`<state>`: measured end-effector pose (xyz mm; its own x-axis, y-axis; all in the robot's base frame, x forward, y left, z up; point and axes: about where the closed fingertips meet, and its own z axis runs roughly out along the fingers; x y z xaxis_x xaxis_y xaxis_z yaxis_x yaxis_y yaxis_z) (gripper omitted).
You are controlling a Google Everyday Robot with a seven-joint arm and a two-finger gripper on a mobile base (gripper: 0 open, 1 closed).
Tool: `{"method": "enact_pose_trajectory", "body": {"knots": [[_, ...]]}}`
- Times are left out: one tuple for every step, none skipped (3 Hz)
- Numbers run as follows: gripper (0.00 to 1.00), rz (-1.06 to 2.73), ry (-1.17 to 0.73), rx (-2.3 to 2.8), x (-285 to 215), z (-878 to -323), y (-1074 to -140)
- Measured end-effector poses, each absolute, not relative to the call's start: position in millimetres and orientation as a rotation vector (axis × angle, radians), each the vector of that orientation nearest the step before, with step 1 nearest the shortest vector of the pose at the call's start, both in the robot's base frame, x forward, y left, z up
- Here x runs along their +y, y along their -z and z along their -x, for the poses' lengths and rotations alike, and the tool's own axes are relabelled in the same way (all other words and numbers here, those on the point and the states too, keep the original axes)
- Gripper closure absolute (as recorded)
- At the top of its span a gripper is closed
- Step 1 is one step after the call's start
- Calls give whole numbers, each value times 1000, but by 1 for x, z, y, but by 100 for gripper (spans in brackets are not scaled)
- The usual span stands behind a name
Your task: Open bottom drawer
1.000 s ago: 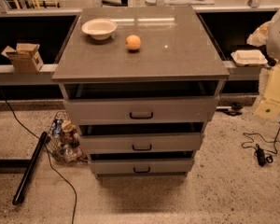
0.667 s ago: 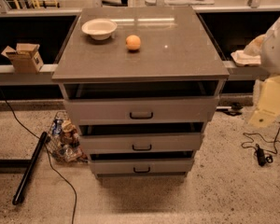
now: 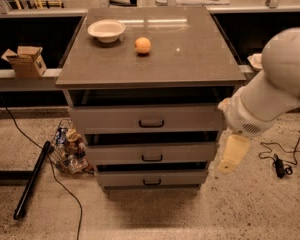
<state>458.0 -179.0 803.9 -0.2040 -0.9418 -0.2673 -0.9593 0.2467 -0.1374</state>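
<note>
The bottom drawer point(image 3: 151, 177) sits left of and a little below the end effector point(image 3: 233, 155), front facing the camera, long axis running side to side, its black handle point(image 3: 151, 182) untouched. Judging by that, the approach is in hand: the end effector hangs just off the desk's point(image 3: 190, 59) right side, and it is fully open. Next it needs to drop left to the handle and pull

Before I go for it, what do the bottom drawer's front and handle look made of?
The bottom drawer front: matte grey, flat, no grain; painted metal or laminate. Its handle: black loop, metal or plastic. The gripper hangs right of the cabinet.
</note>
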Motion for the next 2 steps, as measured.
{"method": "enact_pose_trajectory", "body": {"knots": [[0, 1710, -192, 2183, -145, -480, -734], [0, 1712, -193, 2185, -145, -479, -734]]}}
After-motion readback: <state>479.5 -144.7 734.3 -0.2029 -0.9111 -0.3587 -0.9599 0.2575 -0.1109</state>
